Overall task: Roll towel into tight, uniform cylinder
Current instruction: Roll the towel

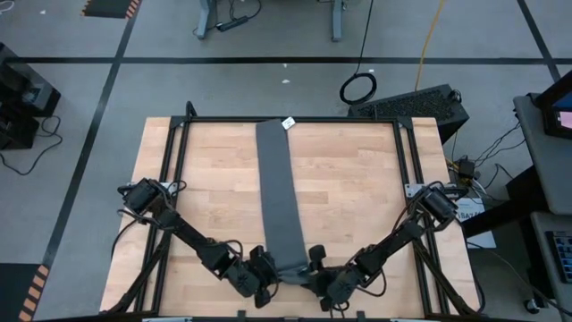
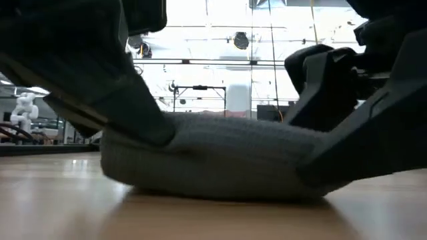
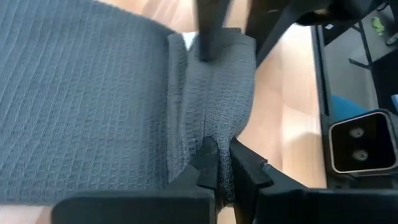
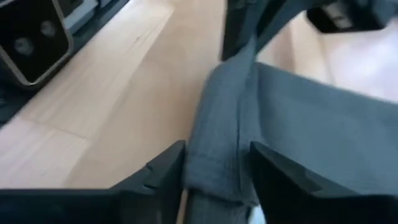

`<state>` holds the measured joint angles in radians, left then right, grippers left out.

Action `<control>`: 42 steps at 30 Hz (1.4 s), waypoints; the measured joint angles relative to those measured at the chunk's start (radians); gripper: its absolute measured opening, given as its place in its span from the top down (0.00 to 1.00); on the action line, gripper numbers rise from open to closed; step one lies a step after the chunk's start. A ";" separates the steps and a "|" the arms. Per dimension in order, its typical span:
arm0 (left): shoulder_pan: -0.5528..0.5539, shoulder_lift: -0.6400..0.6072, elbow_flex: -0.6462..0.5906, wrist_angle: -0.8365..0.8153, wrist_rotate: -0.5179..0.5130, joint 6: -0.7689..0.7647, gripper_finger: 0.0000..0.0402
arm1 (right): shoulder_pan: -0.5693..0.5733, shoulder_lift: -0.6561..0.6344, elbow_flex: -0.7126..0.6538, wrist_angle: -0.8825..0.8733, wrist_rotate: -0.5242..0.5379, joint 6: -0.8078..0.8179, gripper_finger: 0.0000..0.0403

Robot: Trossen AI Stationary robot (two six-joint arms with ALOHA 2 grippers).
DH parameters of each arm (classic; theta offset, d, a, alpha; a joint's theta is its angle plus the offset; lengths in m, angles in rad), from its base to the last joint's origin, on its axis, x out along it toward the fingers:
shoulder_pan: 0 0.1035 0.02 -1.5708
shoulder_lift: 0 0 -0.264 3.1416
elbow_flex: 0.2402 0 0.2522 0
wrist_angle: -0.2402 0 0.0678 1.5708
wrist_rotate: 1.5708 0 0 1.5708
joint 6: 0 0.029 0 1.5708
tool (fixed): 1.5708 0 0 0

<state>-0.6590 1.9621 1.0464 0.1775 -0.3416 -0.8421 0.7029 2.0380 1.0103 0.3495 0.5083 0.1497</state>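
Both hands at the towel's rolled near end

I see the towel (image 1: 281,201) laid along the table (image 1: 357,197), white tag (image 1: 288,123) unreadable; left hand (image 3: 224,171) pinches the roll, right hand (image 4: 217,165) straddles it, fingers apart.

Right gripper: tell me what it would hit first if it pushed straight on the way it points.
The right gripper already straddles the rolled end of the towel, so it would run along that roll first. Beyond it waits the left gripper, though depth there is hard to judge.
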 joint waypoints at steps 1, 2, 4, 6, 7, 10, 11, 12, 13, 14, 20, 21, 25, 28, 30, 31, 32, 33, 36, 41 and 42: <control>0.000 0.000 -0.006 0.001 0.000 -0.012 0.95 | -0.004 0.000 0.000 -0.001 -0.020 0.010 0.63; 0.000 0.000 -0.013 0.003 -0.001 -0.021 0.95 | -0.007 0.000 0.000 -0.001 -0.039 0.021 0.67; 0.000 0.000 -0.030 0.015 -0.001 -0.035 0.95 | -0.018 0.000 0.000 -0.003 -0.072 0.047 0.73; -0.002 0.000 -0.043 0.041 -0.003 -0.034 0.95 | -0.034 0.000 0.000 -0.004 -0.104 0.075 0.79; -0.005 -0.001 -0.043 0.045 -0.003 -0.026 0.95 | -0.042 0.000 0.000 -0.005 -0.121 0.092 0.83; -0.012 -0.001 -0.043 0.048 -0.009 0.000 0.95 | -0.070 -0.002 0.000 -0.015 -0.175 0.153 0.91; -0.015 -0.001 -0.043 0.048 -0.011 0.011 0.95 | -0.079 -0.002 0.000 -0.020 -0.191 0.172 0.94; -0.018 -0.001 -0.043 0.048 -0.016 0.016 0.95 | -0.090 -0.003 0.000 -0.023 -0.212 0.189 0.96; -0.020 -0.001 -0.043 0.047 -0.021 0.017 0.95 | -0.099 -0.004 0.000 -0.024 -0.234 0.206 0.98; -0.024 -0.001 -0.043 0.044 -0.029 0.017 0.95 | -0.109 -0.004 0.001 -0.026 -0.258 0.226 0.98; -0.058 -0.004 -0.043 0.027 -0.084 0.047 0.84 | -0.169 -0.005 0.002 -0.025 -0.447 0.354 0.98; -0.067 -0.010 -0.043 0.018 -0.086 0.062 0.80 | -0.179 -0.005 0.002 -0.024 -0.477 0.372 0.98; -0.097 -0.021 -0.043 0.004 -0.126 0.094 0.63 | -0.215 -0.005 0.002 -0.027 -0.578 0.456 0.99; -0.128 -0.027 -0.034 0.009 -0.213 0.151 0.53 | -0.243 -0.005 0.002 -0.028 -0.657 0.508 0.99; -0.153 -0.027 -0.028 0.023 -0.275 0.190 0.50 | -0.261 -0.005 0.002 -0.015 -0.703 0.535 0.99; -0.163 -0.027 -0.027 0.035 -0.308 0.211 0.49 | -0.270 -0.005 0.002 -0.013 -0.720 0.544 0.99; -0.171 -0.026 -0.025 0.052 -0.333 0.227 0.48 | -0.277 -0.005 0.002 -0.011 -0.732 0.554 0.99; -0.176 -0.026 -0.024 0.065 -0.359 0.229 0.47 | -0.285 -0.005 0.002 -0.011 -0.746 0.562 0.99; -0.181 -0.013 -0.023 0.070 -0.400 0.229 0.47 | -0.297 -0.005 0.002 -0.008 -0.760 0.583 0.99; -0.179 0.044 -0.024 0.116 -0.396 0.259 0.46 | -0.304 -0.005 0.002 -0.008 -0.760 0.610 0.99; -0.179 0.055 -0.024 0.122 -0.397 0.272 0.46 | -0.304 -0.004 0.002 -0.008 -0.759 0.615 0.99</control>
<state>-0.8380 2.0175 1.0229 0.2993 -0.7387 -0.5703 0.3985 2.0338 1.0122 0.3414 -0.2509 0.7647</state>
